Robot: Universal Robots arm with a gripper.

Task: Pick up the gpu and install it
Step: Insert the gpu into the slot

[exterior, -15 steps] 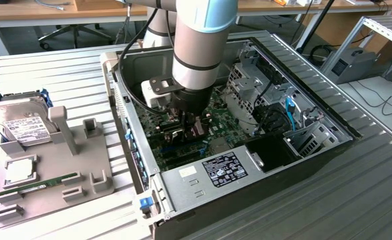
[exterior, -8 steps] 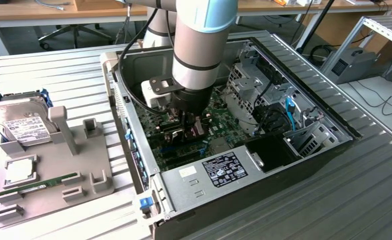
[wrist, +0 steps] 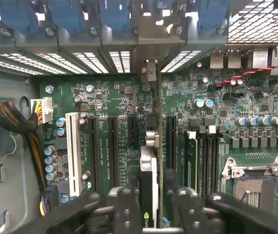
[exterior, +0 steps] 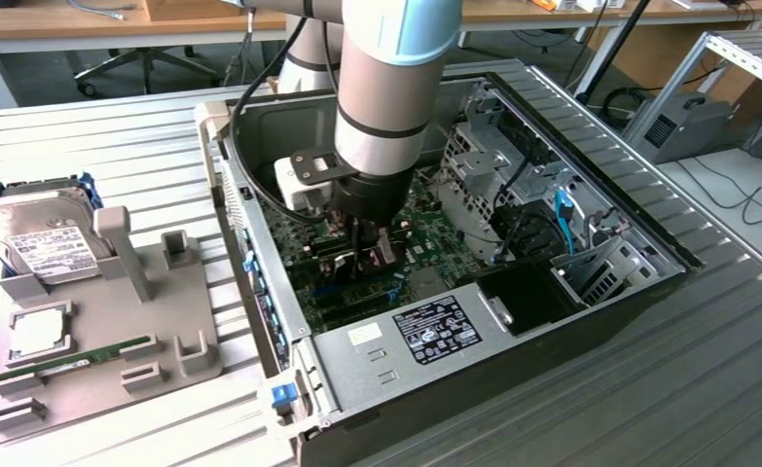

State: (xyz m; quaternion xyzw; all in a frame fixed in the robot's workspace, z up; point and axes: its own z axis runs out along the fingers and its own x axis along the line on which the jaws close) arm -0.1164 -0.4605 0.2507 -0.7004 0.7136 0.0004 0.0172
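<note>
The gpu (wrist: 149,175) stands on edge over the motherboard's (wrist: 114,105) black expansion slots, and its silver end bracket (wrist: 148,61) reaches up to the case's rear slot openings. Whether it is fully seated in a slot cannot be told. My gripper (wrist: 151,207) straddles the card's near end from above. In the exterior view the arm reaches straight down into the open computer case (exterior: 257,292), with the gripper (exterior: 361,255) low over the board and the gpu (exterior: 380,259) showing as a pale strip beneath it.
A grey parts holder (exterior: 108,331) at the exterior view's left carries a hard drive (exterior: 50,243), a green memory stick (exterior: 76,360) and a square chip (exterior: 37,331). Inside the case are the power supply (exterior: 419,336), drive cages (exterior: 485,165), a sleeved cable bundle (wrist: 17,122) and the CPU socket (wrist: 253,185).
</note>
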